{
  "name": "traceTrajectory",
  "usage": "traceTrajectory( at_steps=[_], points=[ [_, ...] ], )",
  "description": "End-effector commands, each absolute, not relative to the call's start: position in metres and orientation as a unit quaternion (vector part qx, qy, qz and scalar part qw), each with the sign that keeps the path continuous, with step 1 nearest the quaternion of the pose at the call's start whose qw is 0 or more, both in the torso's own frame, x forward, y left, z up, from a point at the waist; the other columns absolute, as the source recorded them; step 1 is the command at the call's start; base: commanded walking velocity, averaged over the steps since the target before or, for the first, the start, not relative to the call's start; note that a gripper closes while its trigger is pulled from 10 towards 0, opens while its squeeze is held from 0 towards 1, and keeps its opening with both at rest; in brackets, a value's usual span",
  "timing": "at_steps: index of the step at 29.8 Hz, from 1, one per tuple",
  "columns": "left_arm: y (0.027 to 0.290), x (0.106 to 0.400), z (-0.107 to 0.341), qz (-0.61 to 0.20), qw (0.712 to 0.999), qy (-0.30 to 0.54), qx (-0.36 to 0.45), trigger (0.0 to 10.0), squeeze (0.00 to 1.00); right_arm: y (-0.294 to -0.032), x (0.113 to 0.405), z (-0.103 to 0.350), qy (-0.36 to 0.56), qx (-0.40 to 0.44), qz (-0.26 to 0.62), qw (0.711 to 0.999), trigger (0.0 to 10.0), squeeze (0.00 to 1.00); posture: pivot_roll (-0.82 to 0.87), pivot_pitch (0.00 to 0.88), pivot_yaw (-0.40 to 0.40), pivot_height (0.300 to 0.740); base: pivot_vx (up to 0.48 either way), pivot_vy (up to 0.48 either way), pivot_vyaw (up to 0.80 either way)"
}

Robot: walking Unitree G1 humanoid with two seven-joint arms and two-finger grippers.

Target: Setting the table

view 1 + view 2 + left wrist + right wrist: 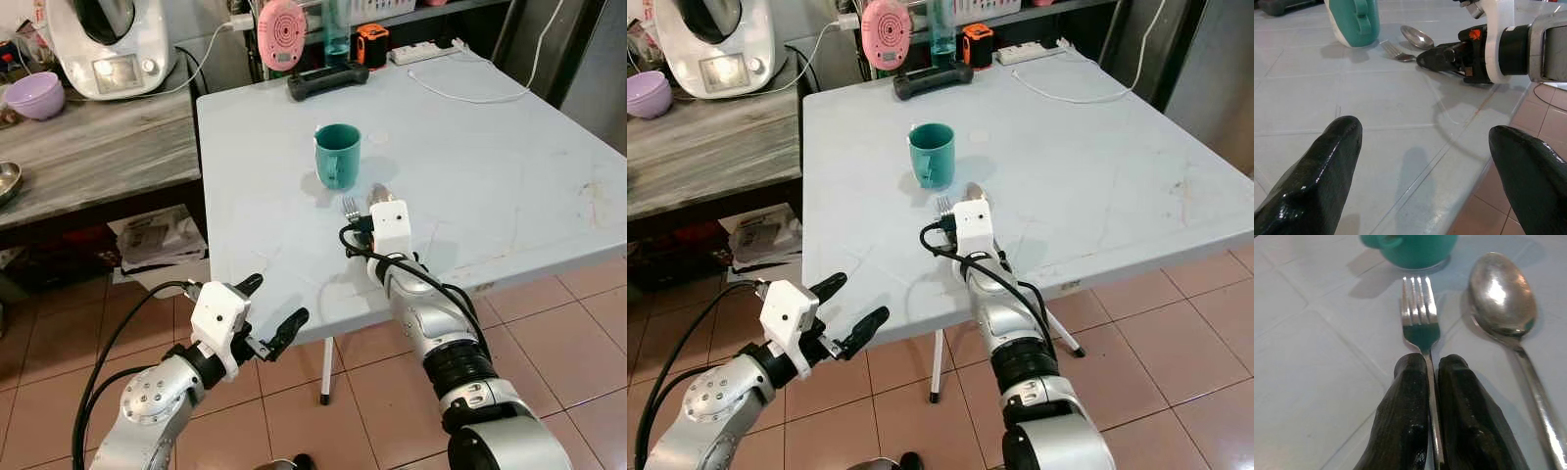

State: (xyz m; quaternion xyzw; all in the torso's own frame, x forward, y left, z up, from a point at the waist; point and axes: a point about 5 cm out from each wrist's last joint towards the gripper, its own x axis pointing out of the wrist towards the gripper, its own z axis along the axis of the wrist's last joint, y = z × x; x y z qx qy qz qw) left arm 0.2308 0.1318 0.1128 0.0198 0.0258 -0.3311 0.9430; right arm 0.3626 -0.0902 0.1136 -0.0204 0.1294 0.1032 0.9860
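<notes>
While your right gripper (1432, 369) pinches the fork (1420, 318) flat on the table (509, 166), near the teal mug (337, 155) and left of the spoon (1503, 293), release it next; your left gripper (269, 313) hangs wide open.

One fork (1420, 318), one spoon (1502, 293) — one mug (337, 155) (teal)

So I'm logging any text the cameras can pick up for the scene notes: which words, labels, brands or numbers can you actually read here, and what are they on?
No text is readable.
Kitchen appliance: its lit display is too blurred to read.
Papers under the wooden table: print too small to read.
Pink round device: markings unreadable.
Teal mug, fork held between the right gripper fingers, and spoon: no markings visible.
</notes>
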Motion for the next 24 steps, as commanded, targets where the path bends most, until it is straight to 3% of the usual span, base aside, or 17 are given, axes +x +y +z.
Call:
traceTrajectory(
  at_steps=[1, 11, 24],
  points=[
    [0.138, 0.231, 0.111, -0.329, 0.943, 0.031, 0.028, 10.0, 0.00, -0.091, 0.351, 0.083, 0.202, -0.012, 0.097, 0.974, 0.0, 0.00, -0.06, 0.108, 0.112, 0.740, 0.000, 0.000, 0.00],
    [0.139, 0.230, 0.112, -0.328, 0.944, 0.030, 0.032, 10.0, 0.00, -0.091, 0.351, 0.080, 0.216, 0.005, 0.094, 0.972, 0.0, 0.00, -0.06, 0.113, 0.113, 0.740, 0.000, 0.000, 0.00],
    [0.163, 0.251, 0.121, -0.187, 0.981, -0.010, 0.042, 10.0, 0.00, -0.092, 0.350, 0.128, 0.058, 0.023, 0.115, 0.991, 0.0, 0.00, -0.07, 0.101, 0.107, 0.740, 0.000, 0.000, 0.00]
  ],
)
